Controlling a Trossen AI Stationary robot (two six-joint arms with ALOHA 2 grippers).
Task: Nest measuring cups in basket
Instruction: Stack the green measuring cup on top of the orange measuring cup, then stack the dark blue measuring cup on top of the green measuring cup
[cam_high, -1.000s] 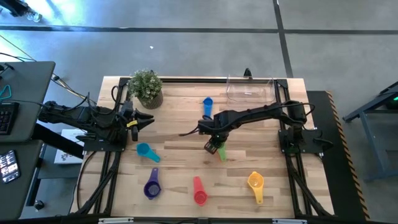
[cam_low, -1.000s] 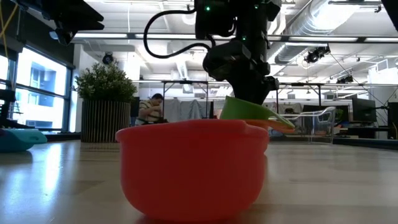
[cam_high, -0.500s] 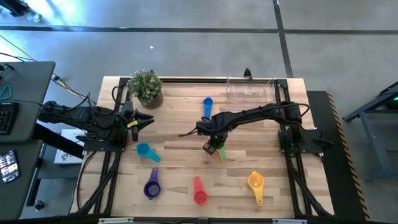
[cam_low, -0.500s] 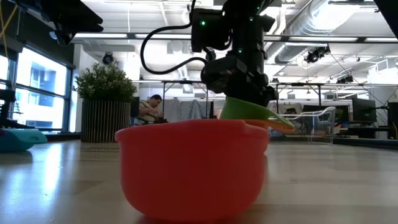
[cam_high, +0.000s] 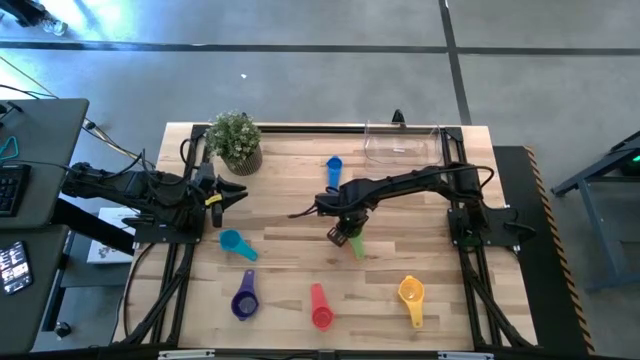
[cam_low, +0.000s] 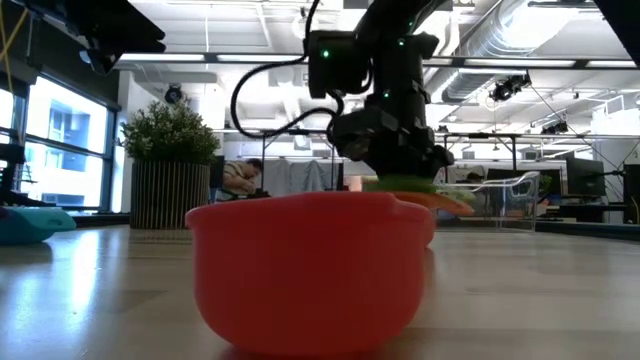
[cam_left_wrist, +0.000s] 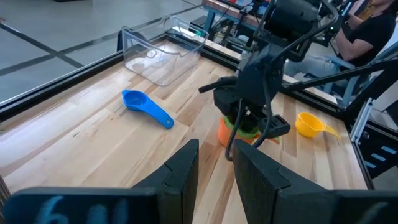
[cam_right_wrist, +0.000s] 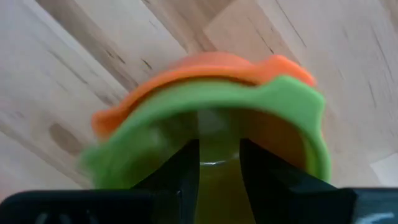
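Two cups stacked, green cup (cam_right_wrist: 205, 118) in orange cup (cam_right_wrist: 186, 71); right gripper (cam_high: 345, 235) part open at green.

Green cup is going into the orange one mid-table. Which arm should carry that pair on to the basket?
The right. Its pincer is already at the green cup, which sits in the orange cup, and the basket lies on its side of the table. The left pincer waits at the left edge near the plant.

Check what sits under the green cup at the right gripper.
The orange cup sits under the green cup, its rim showing around it. The right gripper is part open at the green cup; the orange interior is covered.
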